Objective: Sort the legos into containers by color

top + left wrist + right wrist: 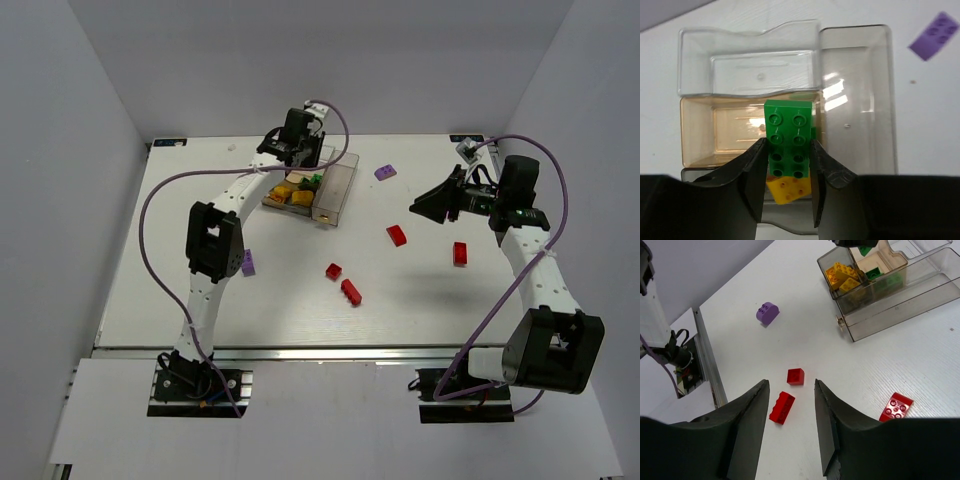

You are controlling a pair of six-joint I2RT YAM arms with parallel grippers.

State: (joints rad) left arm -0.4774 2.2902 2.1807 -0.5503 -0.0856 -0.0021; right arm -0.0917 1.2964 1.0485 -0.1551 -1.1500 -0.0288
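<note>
On the left wrist feed, the left gripper (788, 146) is closed on a green lego (787, 125), with a finger pressed to each long side and the studs facing the camera. It hangs over the box (860, 140), about where the amber compartment meets the clear ones. I cannot tell which compartment it is above. A yellow lego (787, 191) shows just beneath it, partly covered by the fingers. A purple lego (935, 35) lies beyond the box's right wall.

The overhead view loses the fine detail of that. There the left gripper (297, 140) covers the far end of the box (340, 190) and hides the piece it holds. What that view adds is the spread on the table (180, 300): four red legos (351, 291) and two purple legos (385, 172).

The right gripper (791, 385) has its jaws apart with nothing between them. From above I see the right gripper (440, 205) well apart from the box. Its own camera shows two red legos (782, 407) in the gap between the fingers. A third red lego (896, 406) lies by the right finger, its lower edge cut off. That camera also views the box (900, 305) from the side, with yellow legos (842, 276) piled in the near corner section and a second green lego (872, 274) next door. The tinted walls blur the rest.
</note>
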